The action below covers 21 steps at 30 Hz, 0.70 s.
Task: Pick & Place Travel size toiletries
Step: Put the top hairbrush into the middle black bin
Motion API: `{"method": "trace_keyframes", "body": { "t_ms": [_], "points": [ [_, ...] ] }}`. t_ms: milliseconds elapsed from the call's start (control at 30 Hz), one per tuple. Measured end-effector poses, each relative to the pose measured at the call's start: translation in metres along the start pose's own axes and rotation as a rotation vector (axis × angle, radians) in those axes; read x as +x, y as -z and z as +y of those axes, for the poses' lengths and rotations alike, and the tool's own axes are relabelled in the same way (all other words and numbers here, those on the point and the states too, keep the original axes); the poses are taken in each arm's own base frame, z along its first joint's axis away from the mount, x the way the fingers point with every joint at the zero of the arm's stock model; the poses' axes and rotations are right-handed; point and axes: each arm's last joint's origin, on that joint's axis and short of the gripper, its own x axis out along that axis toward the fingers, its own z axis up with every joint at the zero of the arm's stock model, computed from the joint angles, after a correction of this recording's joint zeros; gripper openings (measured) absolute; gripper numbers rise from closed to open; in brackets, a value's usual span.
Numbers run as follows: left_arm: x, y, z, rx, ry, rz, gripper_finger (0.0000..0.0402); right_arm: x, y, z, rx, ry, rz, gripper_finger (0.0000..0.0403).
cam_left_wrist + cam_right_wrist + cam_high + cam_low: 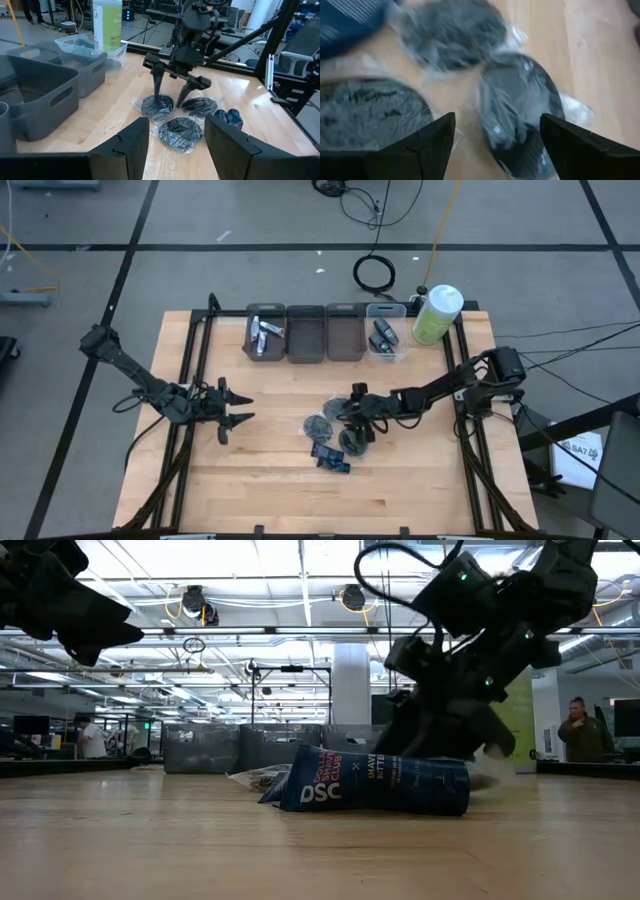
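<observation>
The right gripper [172, 86] hangs with fingers spread wide, empty, over wrapped dark discs [157, 106] at the middle of the tabletop [420, 470], blue packets [330, 456] just beside them. The left gripper [232, 408] waits well apart, half open, empty. Four bins [305, 335] and a green bottle [437, 314] line the far edge.

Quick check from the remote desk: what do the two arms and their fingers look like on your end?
Both arms are dark, jointed, with black cables trailing off their bases. The left gripper and the right gripper each end in two dark, tapered fingers. Small green lights glow on the right arm's wrist housing in the low view.
</observation>
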Motion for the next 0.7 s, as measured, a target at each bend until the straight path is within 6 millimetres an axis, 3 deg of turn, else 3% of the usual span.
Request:
{"method": "trace_keyframes", "body": {
  "t_ms": [267,700],
  "points": [
    [0.0,0.0,0.0,-0.001,0.0,0.0,0.0186,0.0028,0.0034,0.0001,0.002,0.027,0.024,0.022],
    [0.0,0.0,0.0,-0.007,0.0,0.0,0.0186,0.0013,0.0017,0.0,0.021,0.027,0.014,0.0036]
  ]
}}
